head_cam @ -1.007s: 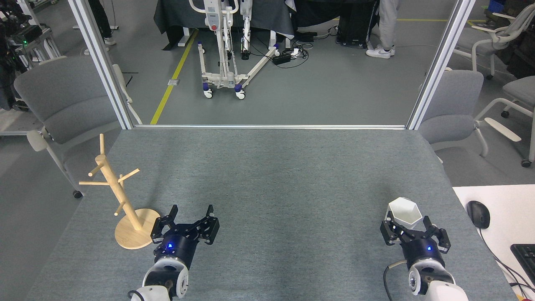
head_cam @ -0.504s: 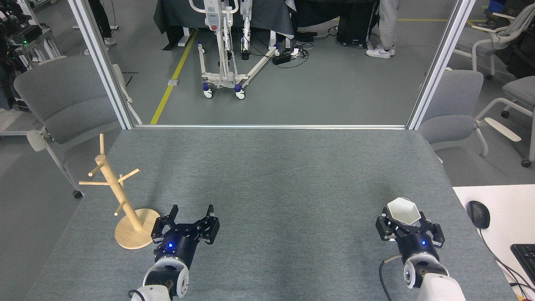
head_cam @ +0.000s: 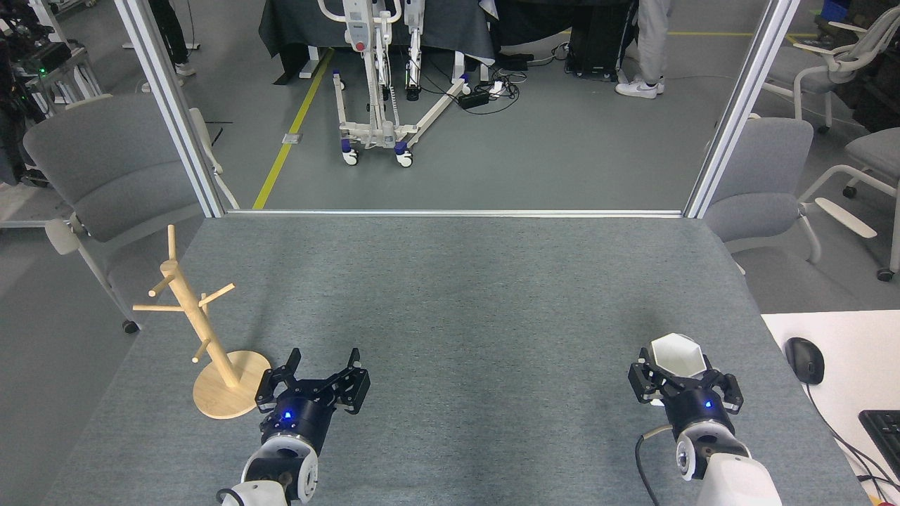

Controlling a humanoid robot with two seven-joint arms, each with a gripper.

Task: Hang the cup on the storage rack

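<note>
Grey tabletop (head_cam: pixel 450 295). Wooden storage rack (head_cam: pixel 204 330) upright at near left, pegs bare. Left pincer (head_cam: pixel 322 362) just beside its base, spread wide, holding nothing. Right pincer (head_cam: pixel 682 376) at near right, closed around white cup (head_cam: pixel 676 355), hexagonal rim up.

Light wooden mug tree (head_cam: pixel 211 337) on grey felt table (head_cam: pixel 457 295); small white hexagonal cup (head_cam: pixel 676 357) far right of it, apparently slightly nearer.
</note>
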